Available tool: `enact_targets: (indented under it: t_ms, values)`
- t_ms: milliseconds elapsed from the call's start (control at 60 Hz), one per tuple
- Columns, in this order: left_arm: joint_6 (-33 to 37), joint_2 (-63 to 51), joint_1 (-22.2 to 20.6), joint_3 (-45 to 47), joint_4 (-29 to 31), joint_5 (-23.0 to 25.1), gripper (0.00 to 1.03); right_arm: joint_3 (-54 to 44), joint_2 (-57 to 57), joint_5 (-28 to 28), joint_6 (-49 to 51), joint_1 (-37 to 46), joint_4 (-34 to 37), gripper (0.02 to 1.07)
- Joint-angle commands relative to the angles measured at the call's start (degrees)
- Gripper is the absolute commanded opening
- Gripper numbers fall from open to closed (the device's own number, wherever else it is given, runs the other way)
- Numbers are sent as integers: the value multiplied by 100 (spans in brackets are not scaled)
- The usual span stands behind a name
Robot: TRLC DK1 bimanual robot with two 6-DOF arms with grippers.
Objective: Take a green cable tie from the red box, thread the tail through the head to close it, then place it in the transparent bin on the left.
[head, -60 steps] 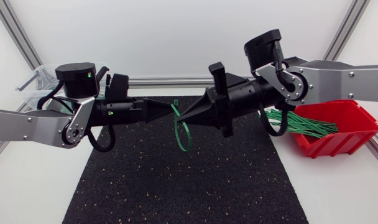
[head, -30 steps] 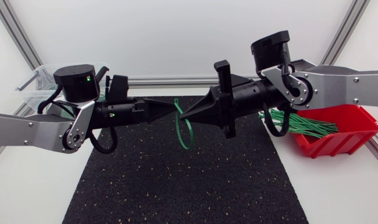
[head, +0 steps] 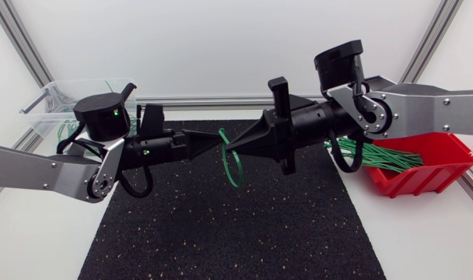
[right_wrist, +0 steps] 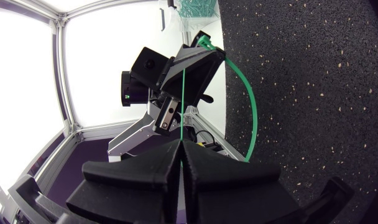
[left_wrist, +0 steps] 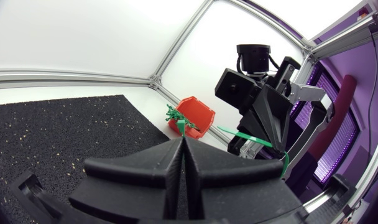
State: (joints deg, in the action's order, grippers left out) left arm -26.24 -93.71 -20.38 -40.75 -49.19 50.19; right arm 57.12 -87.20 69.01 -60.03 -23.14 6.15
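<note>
A green cable tie (head: pixel 233 167), bent into a loop, hangs over the black mat between my two grippers, which meet tip to tip. My left gripper (head: pixel 218 138) is shut on one end of it and my right gripper (head: pixel 227 145) is shut on the other. In the left wrist view the tie (left_wrist: pixel 251 135) runs from my shut left gripper (left_wrist: pixel 183 140) to the right gripper (left_wrist: pixel 273 134) ahead. In the right wrist view a thin green strip (right_wrist: pixel 183 106) runs from my shut right gripper (right_wrist: pixel 181 142) to the left gripper (right_wrist: pixel 198 53), and the loop (right_wrist: pixel 252 106) arcs beside it.
The red box (head: pixel 435 159) with several green ties (head: pixel 376 155) stands at the right, under my right arm. The transparent bin (head: pixel 54 101), which holds a few closed ties, stands at the back left behind my left arm. The black mat (head: pixel 221 233) covers the table's middle.
My left arm has dropped a little and turned, its gripper now angled up to the right. The right gripper has barely moved. The tie's loop has shifted slightly.
</note>
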Motion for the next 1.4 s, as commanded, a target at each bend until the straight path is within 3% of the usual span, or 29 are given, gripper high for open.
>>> enact_targets:
  t_ms: [0, 317, 567, 917, 1000, 1383]
  values:
    - [-189, -95, 25, 173, -179, -45, 3, -87, 45, 24, -141, -7, 88, 7]
    - [-426, 670, -159, 507, -355, -388, 3, 238, 704, 16, -176, -95, 826, 7]
    - [-865, 1443, -326, 428, -284, -660, 3, 792, 1240, -160, -176, -244, 1890, 7]
    - [-1015, 2199, -730, 23, 542, -1012, 3, 1257, 1636, -600, -316, -314, 2215, 7]
    - [-988, 2349, -880, -73, 727, -1135, 3, 1398, 1768, -679, -413, -490, 2689, 7]
    - [-936, 2630, -1170, -337, 1061, -1469, 3, 1477, 2330, -1065, -1758, -780, 2505, 7]
